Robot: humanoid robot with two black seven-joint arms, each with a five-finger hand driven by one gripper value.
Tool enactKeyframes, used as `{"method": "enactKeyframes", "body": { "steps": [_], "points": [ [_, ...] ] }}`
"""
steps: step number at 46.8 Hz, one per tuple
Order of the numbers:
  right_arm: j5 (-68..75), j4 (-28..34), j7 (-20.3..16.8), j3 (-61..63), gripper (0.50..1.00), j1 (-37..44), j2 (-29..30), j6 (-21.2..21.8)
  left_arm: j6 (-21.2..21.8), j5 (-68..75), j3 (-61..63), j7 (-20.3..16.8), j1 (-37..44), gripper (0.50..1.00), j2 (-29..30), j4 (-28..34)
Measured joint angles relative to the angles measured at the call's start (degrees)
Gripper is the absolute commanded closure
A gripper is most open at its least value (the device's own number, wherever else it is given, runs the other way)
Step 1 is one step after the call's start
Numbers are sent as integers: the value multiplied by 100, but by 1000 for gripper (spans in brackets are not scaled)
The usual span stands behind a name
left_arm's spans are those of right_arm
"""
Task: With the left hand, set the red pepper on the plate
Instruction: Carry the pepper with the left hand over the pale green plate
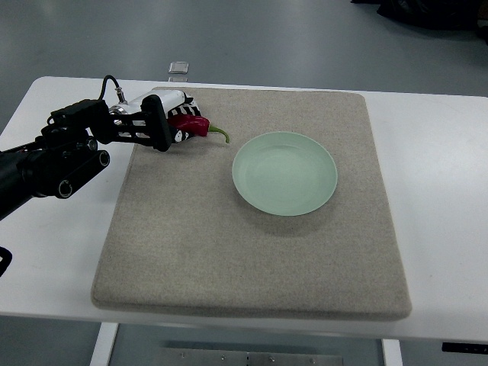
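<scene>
The left hand point(174, 120) is closed around the red pepper point(194, 125) over the upper left part of the beige mat point(229, 259), the green stem pointing toward the plate. The pale green plate point(284, 173) sits near, right of the pepper, on the mat covering the white worktop point(442, 191).

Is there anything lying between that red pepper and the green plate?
No. In the top view, only bare beige mat separates the red pepper, held by the left robot hand, from the plate.
</scene>
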Motion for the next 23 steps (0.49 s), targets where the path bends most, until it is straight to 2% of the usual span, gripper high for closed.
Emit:
{"method": "enactKeyframes", "body": {
  "steps": [9, 23],
  "points": [
    [0, 0, 0, 0, 568, -2, 0, 0, 101, -53, -71, 0, 0, 1000, 0, -109],
    [0, 0, 0, 0, 568, -3, 0, 0, 182, -46, -80, -33, -147, 1000, -47, -628]
  ]
}}
